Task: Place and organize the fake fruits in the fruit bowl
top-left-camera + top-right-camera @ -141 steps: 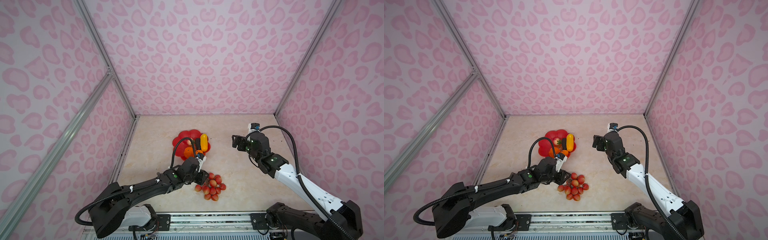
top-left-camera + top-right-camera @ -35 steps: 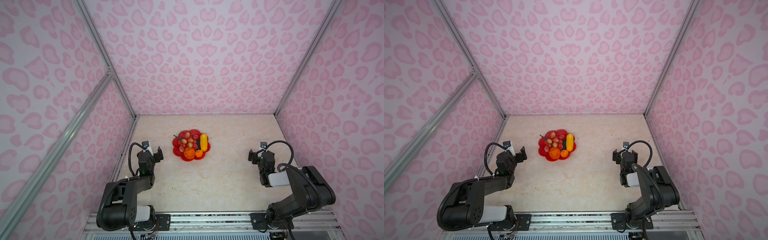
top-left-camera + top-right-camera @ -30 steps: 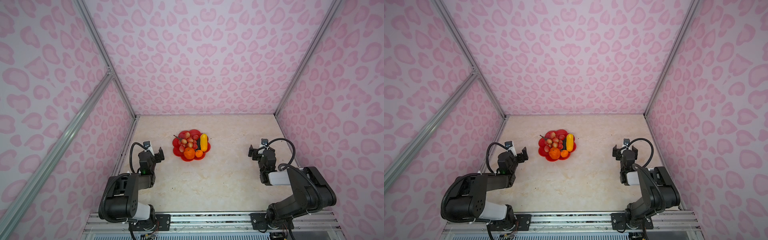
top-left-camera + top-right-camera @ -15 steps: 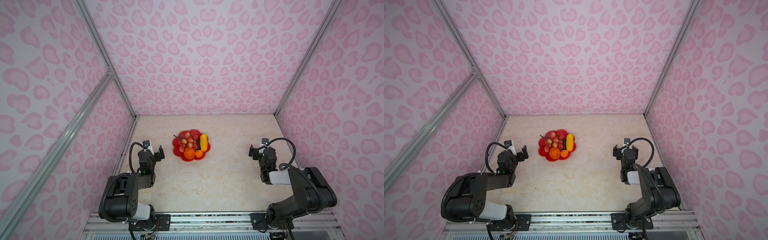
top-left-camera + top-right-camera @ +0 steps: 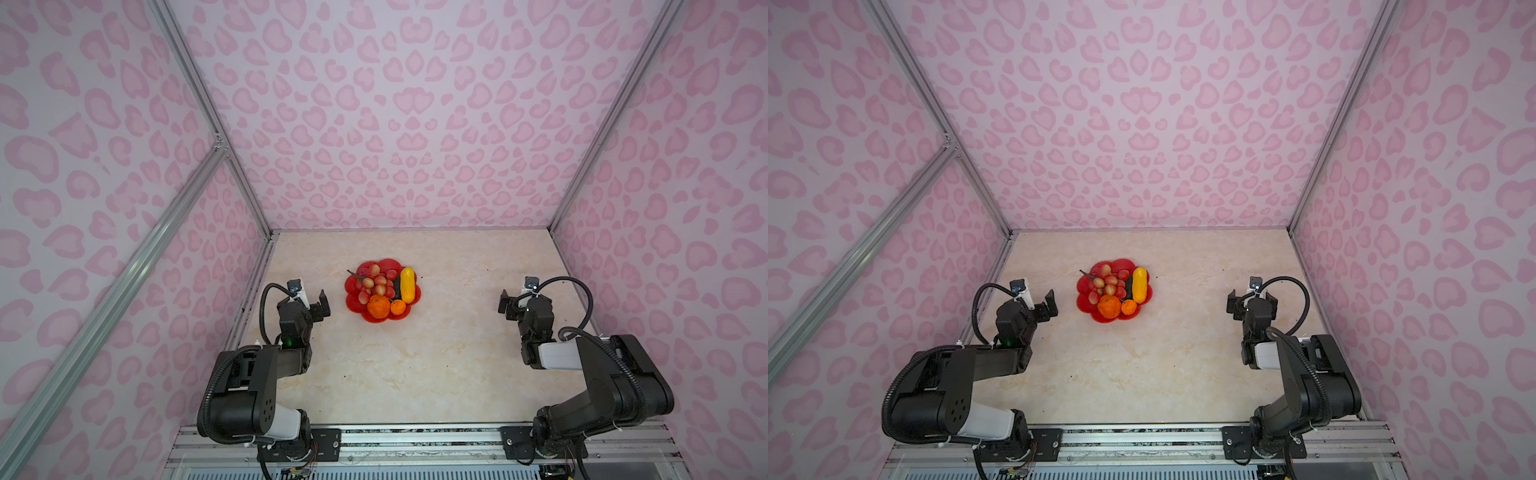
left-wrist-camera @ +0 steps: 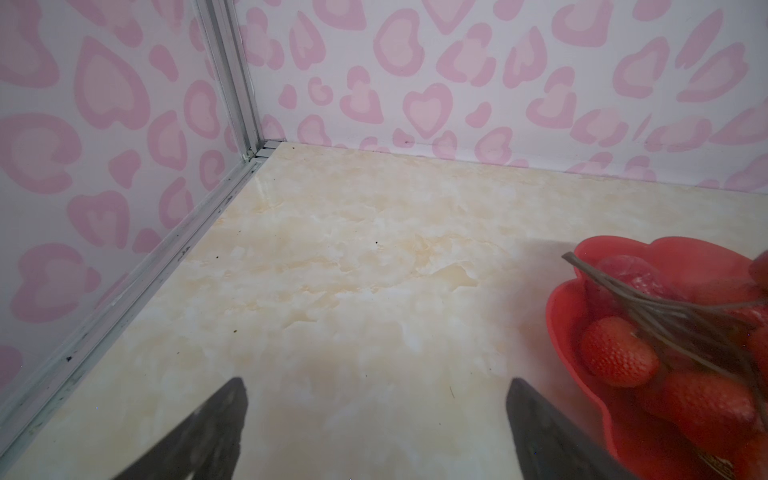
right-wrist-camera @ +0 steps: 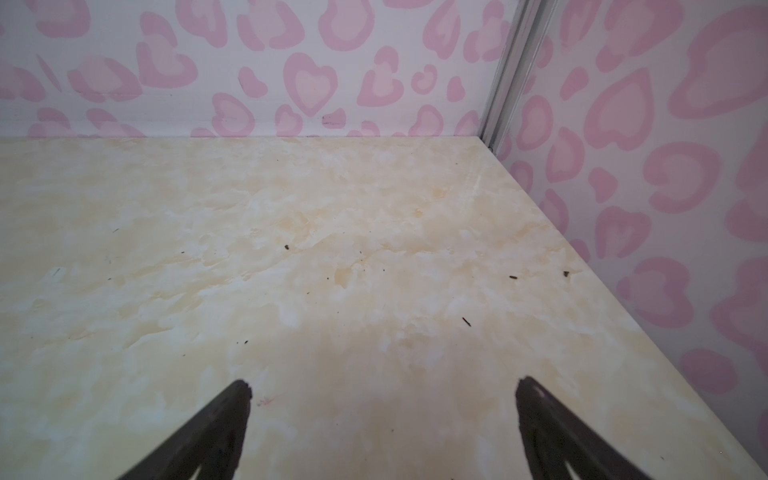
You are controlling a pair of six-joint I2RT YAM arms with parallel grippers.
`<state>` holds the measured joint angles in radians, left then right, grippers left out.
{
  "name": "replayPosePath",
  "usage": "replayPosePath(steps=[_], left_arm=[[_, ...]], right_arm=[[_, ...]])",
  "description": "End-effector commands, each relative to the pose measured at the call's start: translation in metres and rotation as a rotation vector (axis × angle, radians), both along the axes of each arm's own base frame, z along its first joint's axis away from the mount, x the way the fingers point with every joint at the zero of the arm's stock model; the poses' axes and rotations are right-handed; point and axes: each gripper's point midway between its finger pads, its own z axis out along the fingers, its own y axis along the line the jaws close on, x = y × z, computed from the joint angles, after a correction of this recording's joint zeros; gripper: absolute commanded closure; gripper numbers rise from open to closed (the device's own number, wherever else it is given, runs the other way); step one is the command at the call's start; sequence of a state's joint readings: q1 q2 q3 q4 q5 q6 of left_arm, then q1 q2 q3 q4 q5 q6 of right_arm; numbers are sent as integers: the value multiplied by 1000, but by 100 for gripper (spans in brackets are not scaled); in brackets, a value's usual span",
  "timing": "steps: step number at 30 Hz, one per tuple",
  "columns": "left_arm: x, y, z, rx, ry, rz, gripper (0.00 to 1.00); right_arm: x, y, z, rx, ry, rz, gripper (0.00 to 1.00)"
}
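Left gripper (image 6: 376, 384), right gripper (image 7: 384, 382) — splayed wide, holding nothing.

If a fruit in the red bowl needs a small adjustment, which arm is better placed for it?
Probably left. The left gripper is open and close beside the fruit bowl, which shows in its wrist view. The right gripper, also open, is farther and sees only table.

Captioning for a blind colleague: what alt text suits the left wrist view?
A red scalloped fruit bowl holding a lychee bunch sits beside the open left gripper, on a marbled tabletop with pink heart-print walls.
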<state>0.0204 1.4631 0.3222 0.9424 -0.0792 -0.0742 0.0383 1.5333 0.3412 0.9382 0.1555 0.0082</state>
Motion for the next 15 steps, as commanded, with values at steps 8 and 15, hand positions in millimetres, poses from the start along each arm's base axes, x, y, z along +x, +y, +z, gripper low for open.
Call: replayPosePath(steps=[8, 15], left_arm=[[5, 1, 6, 14, -22, 3, 2], [4, 1, 7, 14, -27, 3, 2]], right_arm=[[4, 4, 4, 1, -14, 19, 1], [4, 4, 4, 1, -14, 20, 1]])
